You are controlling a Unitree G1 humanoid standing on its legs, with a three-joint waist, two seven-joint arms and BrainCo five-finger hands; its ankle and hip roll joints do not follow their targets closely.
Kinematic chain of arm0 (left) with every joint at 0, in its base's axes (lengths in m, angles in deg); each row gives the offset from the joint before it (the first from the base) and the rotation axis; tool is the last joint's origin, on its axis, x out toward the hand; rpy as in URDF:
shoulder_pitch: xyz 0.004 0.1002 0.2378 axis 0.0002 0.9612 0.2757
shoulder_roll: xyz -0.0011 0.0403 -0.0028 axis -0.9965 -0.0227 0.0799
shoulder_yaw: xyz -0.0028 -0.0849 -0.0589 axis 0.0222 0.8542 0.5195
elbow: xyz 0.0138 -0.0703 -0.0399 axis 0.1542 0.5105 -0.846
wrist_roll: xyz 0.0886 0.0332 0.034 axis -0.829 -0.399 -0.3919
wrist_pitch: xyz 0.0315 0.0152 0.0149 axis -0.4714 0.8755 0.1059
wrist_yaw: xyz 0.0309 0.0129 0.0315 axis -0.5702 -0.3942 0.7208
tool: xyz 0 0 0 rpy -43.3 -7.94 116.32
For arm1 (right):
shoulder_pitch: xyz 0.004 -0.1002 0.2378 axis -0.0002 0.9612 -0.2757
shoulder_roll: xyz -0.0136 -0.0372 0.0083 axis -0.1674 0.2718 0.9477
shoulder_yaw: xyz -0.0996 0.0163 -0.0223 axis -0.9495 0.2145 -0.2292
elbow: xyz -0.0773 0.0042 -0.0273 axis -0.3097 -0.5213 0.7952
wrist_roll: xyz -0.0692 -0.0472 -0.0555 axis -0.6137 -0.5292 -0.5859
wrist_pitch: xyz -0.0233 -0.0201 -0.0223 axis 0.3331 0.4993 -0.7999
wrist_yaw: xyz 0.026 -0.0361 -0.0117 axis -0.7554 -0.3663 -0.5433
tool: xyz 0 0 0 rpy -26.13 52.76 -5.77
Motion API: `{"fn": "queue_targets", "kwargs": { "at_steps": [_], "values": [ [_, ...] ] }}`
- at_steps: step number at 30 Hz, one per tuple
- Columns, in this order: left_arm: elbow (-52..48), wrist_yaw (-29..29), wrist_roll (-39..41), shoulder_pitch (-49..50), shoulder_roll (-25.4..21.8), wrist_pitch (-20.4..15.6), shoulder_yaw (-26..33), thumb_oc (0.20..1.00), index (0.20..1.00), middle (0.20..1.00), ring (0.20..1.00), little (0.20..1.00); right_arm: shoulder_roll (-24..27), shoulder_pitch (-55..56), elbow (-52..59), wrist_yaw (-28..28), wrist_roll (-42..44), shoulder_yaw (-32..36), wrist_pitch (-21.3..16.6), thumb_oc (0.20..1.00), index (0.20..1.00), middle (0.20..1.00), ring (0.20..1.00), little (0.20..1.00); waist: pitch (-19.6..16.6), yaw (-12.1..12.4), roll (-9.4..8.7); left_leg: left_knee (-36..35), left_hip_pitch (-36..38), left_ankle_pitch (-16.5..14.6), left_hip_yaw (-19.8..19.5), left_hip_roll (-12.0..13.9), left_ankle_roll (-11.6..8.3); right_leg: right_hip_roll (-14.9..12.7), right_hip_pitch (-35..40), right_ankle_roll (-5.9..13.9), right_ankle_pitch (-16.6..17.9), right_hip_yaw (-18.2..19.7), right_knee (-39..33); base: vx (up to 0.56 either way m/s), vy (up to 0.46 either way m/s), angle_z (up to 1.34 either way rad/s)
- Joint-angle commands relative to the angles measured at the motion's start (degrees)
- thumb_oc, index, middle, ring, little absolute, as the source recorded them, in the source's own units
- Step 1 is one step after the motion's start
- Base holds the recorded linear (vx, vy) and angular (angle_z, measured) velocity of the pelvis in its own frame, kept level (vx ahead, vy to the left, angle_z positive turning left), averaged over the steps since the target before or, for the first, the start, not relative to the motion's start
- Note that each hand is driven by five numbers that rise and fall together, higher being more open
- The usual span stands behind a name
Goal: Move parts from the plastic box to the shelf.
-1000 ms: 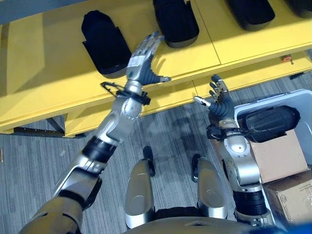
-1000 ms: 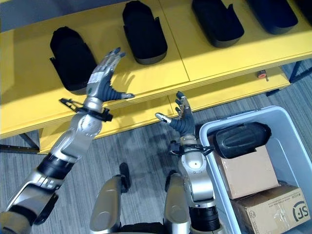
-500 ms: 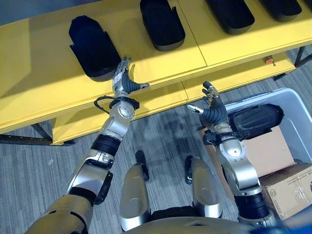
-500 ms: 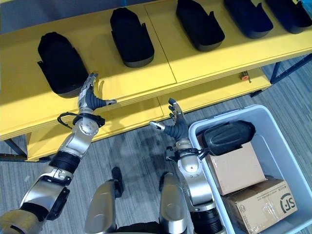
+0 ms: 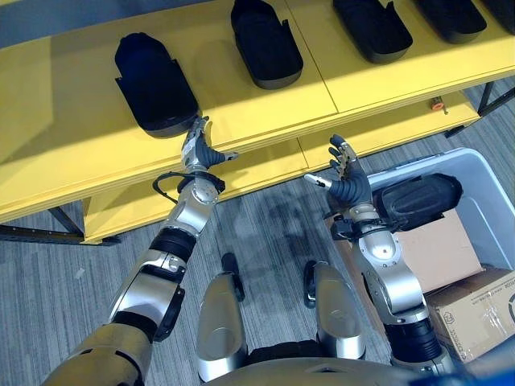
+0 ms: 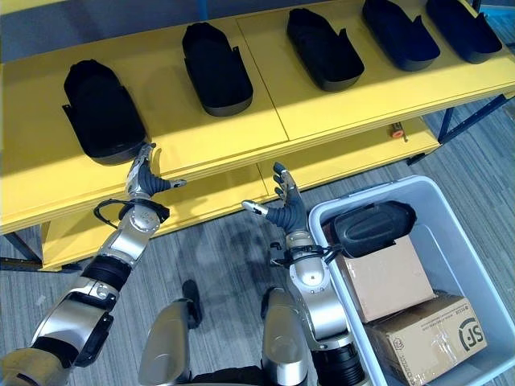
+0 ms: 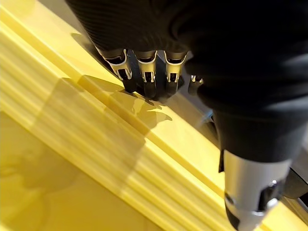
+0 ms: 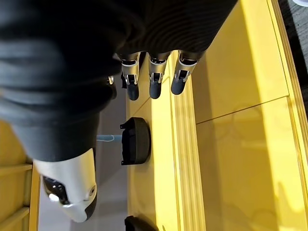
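Several black moulded parts lie in a row on the yellow shelf [image 6: 201, 133]; the leftmost part [image 5: 153, 84] is nearest my left hand. One more black part [image 6: 370, 227] rests inside the grey plastic box [image 6: 465, 235], on top of cardboard. My left hand [image 5: 197, 149] is open and empty at the shelf's front edge, just below the leftmost part, its fingers [image 7: 144, 72] straight. In front of the lower shelf my right hand [image 6: 283, 209] is raised, open and empty, just left of the box. Its fingers [image 8: 154, 72] are spread, with a shelf part [image 8: 136, 140] showing past them.
Two cardboard boxes [image 6: 386, 277] [image 6: 434, 338] fill the plastic box beneath the black part. A lower yellow shelf board [image 5: 362, 133] runs below the top one. Grey carpet [image 5: 265, 225] lies between the shelf and the box.
My left hand has come back and down from over the shelf top to its front edge. The right hand stays raised beside the box. The view has shifted a little.
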Motion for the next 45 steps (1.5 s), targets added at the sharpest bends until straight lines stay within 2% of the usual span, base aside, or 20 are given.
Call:
{"fn": "queue_targets", "kwargs": {
  "at_steps": [1,19,45],
  "values": [
    [-5.4,1.9,0.0,2.5,-2.2,-1.1,4.1,1.000,1.000,1.000,1.000,1.000,-2.0,-1.0,3.3,-0.6,1.1,2.0,-3.8,1.000,1.000,1.000,1.000,1.000,-1.0,-0.7,0.11,-2.2,6.1,10.2,-1.3,4.9,-5.97,-5.4,1.1,1.51,21.1,3.1,-2.1,0.00,0.000,0.00],
    [-7.3,3.7,0.7,5.7,-3.9,-0.6,9.7,1.000,1.000,1.000,1.000,1.000,-1.6,-0.1,4.2,-0.7,0.6,3.3,-4.0,1.000,1.000,1.000,1.000,1.000,-1.0,-0.3,0.44,-1.4,5.8,10.2,-1.5,5.0,-5.75,-5.3,1.2,1.40,20.9,2.7,-1.9,0.00,0.000,0.00],
    [-5.6,4.7,2.3,7.8,-7.3,-0.7,14.0,1.000,1.000,1.000,1.000,1.000,-1.6,0.3,4.4,-1.2,0.5,4.0,-3.5,1.000,1.000,1.000,1.000,1.000,-1.0,-0.1,0.42,-0.7,5.2,10.3,-1.8,4.8,-5.87,-5.5,0.6,1.13,20.7,2.5,-1.6,0.00,0.000,0.00]
  ]
}}
